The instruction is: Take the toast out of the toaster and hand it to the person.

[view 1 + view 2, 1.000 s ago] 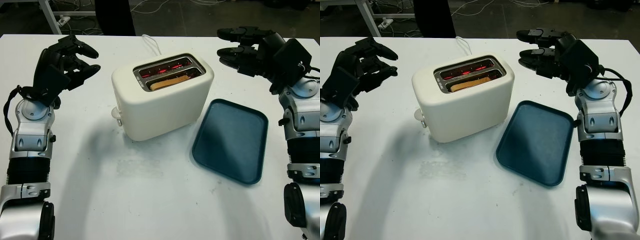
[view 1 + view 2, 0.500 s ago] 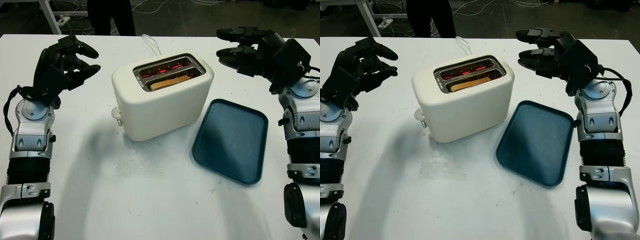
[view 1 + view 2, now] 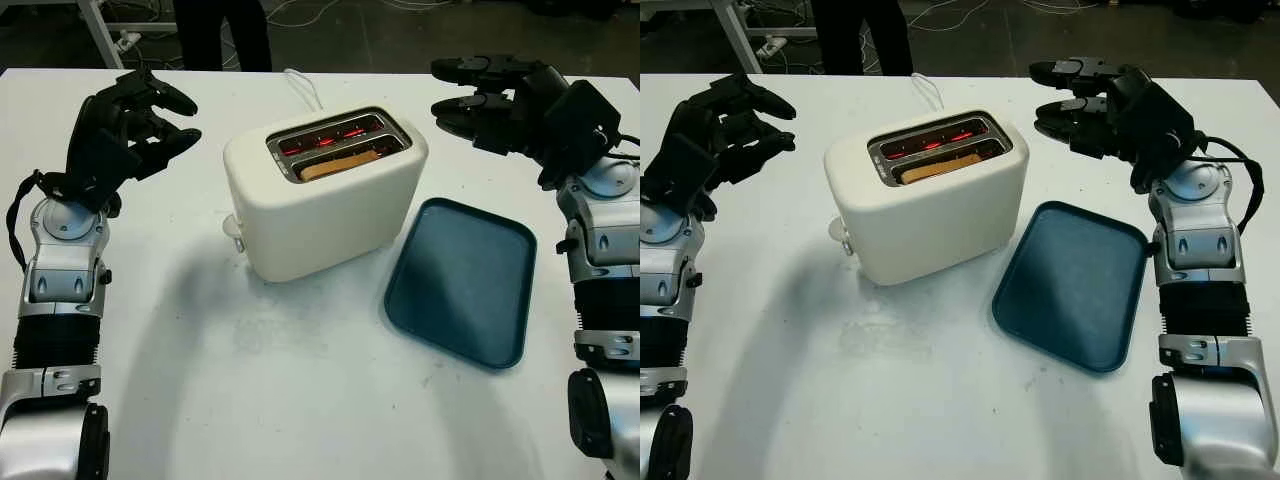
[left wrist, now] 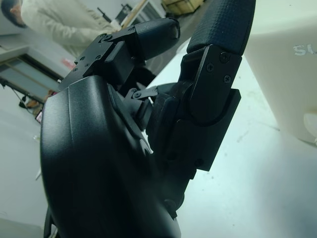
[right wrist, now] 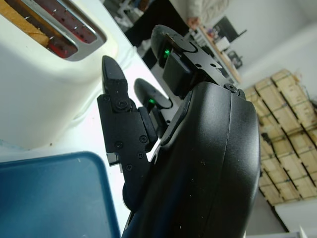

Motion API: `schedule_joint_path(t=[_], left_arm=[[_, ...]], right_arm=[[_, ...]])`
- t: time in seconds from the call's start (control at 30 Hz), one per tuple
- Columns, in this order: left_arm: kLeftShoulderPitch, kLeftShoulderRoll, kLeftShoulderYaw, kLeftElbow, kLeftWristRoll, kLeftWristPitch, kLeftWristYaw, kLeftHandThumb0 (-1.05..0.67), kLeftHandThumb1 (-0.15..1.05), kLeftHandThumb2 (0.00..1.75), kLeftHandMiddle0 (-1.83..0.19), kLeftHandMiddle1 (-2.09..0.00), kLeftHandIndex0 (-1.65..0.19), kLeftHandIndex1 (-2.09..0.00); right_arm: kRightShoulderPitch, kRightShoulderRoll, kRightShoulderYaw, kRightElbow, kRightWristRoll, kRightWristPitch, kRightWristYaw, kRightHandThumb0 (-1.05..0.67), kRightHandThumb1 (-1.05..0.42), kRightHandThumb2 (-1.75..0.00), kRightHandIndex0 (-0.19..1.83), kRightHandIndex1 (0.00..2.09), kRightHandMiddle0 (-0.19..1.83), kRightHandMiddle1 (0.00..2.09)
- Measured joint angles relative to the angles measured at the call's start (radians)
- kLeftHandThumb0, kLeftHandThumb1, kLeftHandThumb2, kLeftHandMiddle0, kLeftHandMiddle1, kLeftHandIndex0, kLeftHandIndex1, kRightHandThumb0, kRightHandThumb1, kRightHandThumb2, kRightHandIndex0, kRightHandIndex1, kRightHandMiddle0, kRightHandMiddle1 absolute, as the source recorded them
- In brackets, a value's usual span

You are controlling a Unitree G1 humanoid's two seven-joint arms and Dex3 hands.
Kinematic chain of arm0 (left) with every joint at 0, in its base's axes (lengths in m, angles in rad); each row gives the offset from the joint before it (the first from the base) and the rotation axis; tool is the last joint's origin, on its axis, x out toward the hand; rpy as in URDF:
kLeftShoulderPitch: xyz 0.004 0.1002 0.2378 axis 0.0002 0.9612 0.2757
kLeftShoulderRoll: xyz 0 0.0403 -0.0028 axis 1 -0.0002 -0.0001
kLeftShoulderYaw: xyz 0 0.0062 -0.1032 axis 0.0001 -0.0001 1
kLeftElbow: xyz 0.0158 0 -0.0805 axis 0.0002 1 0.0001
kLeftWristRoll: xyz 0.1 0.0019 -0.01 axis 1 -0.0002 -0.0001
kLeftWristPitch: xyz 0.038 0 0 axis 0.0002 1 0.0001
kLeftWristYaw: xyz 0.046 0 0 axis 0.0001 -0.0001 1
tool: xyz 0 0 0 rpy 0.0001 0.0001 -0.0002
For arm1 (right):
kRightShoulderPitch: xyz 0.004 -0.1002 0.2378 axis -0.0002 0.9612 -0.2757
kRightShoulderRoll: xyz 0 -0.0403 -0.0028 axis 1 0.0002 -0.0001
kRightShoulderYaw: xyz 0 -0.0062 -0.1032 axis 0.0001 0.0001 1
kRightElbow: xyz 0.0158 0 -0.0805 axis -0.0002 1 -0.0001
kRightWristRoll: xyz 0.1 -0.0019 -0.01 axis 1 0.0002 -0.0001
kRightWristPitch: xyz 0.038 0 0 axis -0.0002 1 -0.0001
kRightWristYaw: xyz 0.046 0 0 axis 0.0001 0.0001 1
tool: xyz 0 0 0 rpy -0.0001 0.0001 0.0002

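White table (image 3: 300, 400) fills most of the head views, w/ dark floor, cables and a metal frame leg along the top edge. A person's dark legs (image 3: 218, 30) stand beyond the far table edge, upper left-centre of frame.

Cream toaster (image 3: 320, 200) sits centre frame, slightly above the middle, turned at an angle. Two slots on top: rear slot glows red inside, front slot holds the toast (image 3: 338, 165), its tan top edge just showing at slot level, not raised. Lever knob on the toaster's lower-left end. White cord runs from the back toward the far edge.

Dark blue tray (image 3: 462, 280) lies right of centre, just beside the toaster's right end, tilted relative to the table edge, nothing on it.

Left hand (image 3: 130, 125) is upper left of frame, raised above the table, well apart from the toaster; fingers loosely bent, grasping nothing. Left wrist view: same black hand close up, toaster wall at the pic's right edge, a person in a light top in the bkgd.

Right hand (image 3: 1090, 95) is upper right of frame, just beyond the toaster's right end, above the tray's far corner; fingers extended toward the toaster, released, not touching it. Right wrist view: toaster slots w/ toast (image 5: 22, 22) upper left, tray corner lower left.
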Motion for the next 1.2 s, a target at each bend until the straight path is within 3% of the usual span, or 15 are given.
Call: schedule_joint_path(t=[1.2], left_arm=[[-0.003,0.0,-0.005,0.021,0.005,-0.051,0.007,-1.05,0.92,0.11,-0.55,-1.28,-0.48,-1.22]], right_arm=[[0.009,0.0,-0.005,-0.042,0.002,0.034,0.01,-0.25,-0.92,-0.06,0.55,0.52,0.71,0.02]])
